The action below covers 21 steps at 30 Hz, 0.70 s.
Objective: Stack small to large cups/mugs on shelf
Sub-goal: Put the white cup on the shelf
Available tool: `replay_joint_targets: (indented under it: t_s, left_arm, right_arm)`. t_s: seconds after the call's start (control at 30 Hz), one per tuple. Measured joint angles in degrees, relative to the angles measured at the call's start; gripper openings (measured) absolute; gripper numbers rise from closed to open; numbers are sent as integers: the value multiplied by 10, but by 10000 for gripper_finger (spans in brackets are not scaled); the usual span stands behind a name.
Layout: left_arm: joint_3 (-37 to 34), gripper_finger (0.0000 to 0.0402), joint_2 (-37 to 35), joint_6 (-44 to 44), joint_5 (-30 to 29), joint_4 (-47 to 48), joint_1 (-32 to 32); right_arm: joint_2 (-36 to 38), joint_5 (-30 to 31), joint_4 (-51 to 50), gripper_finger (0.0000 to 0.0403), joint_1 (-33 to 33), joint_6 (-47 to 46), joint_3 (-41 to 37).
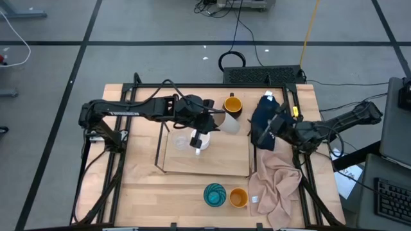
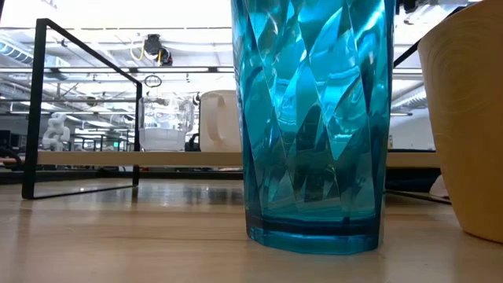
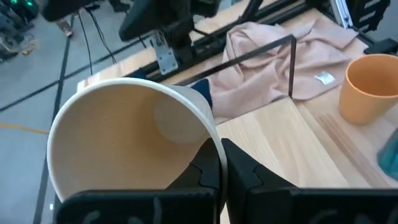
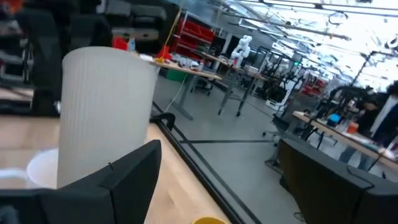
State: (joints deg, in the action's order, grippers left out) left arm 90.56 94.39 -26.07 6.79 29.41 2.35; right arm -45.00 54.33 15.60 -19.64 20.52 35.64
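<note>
My left gripper (image 1: 215,120) is shut on the beige-grey cup (image 1: 228,122) over the far right part of the shelf (image 1: 225,163). A clear glass (image 1: 182,141) and a white mug (image 1: 200,142) stand on the shelf board. The dark mug with the yellow inside (image 1: 232,104) stands on the table behind the shelf. The teal cup (image 1: 215,194) and the orange cup (image 1: 238,197) stand near the table's front edge. My right gripper (image 1: 270,128) is open to the right of the shelf, with nothing between its fingers. My left gripper pinches the beige-grey cup's wall at the rim (image 3: 214,146), one finger (image 3: 202,174) inside the mouth and the other outside. The fingers come from the table's left, slanting down. The cup is tilted, with its mouth toward the left arm.
A pink cloth (image 1: 276,186) lies at the front right, and a dark blue cloth (image 1: 262,119) lies under my right gripper. The shelf's black wire frame (image 2: 35,110) stands upright at its ends. In the low view the teal cup (image 2: 314,118) hides the shelf's middle.
</note>
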Motion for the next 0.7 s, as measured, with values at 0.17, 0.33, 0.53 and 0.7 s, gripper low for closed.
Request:
replay_joint_targets:
  t_s: [0.17,0.33,0.53,0.7]
  left_arm:
    - [10,0,20,3,3,11,3]
    - [70,0,71,3,5,70,6]
    - [154,0,152,3,-23,194,6]
    - [193,0,188,-5,-23,226,-1]
  right_arm:
    - [5,19,1,313,0,15,0]
    - [3,27,2,313,1,16,0]
    - [4,29,4,313,2,18,0]
    - [5,49,6,313,2,39,0]
